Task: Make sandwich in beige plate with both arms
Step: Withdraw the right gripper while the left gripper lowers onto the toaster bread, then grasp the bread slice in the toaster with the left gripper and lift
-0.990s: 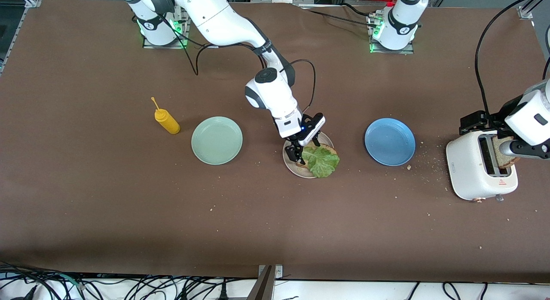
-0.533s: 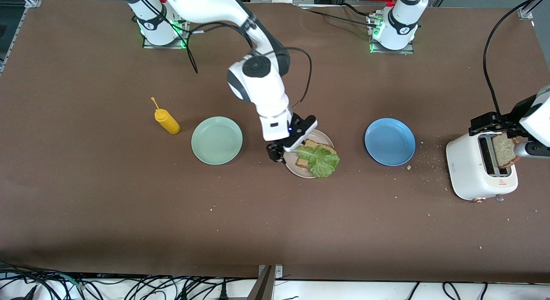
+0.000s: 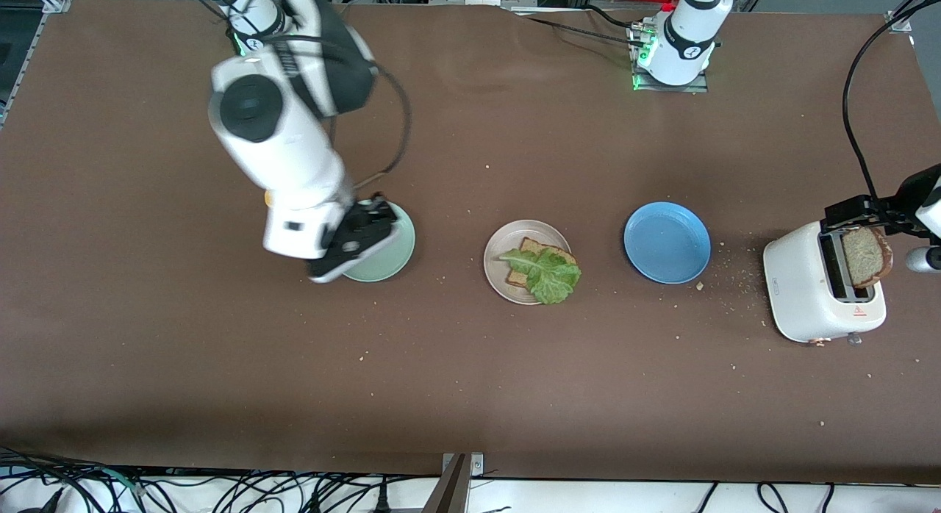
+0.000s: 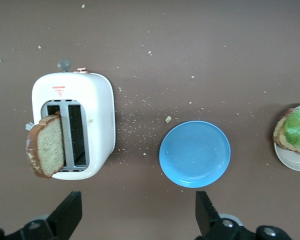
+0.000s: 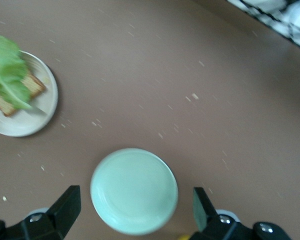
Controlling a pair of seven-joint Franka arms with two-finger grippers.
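Front overhead and both downward wrist views share the beige plate [image 3: 527,261].

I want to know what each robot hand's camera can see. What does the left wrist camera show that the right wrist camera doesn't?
Only the left wrist view shows the white toaster, the slice of bread sticking up from its slot, and the blue plate. Only the right wrist view shows the mint-green plate. Both show the beige plate with the lettuce leaf lying on a bread slice, crumbs on the brown table, and open fingers: the left gripper and the right gripper.
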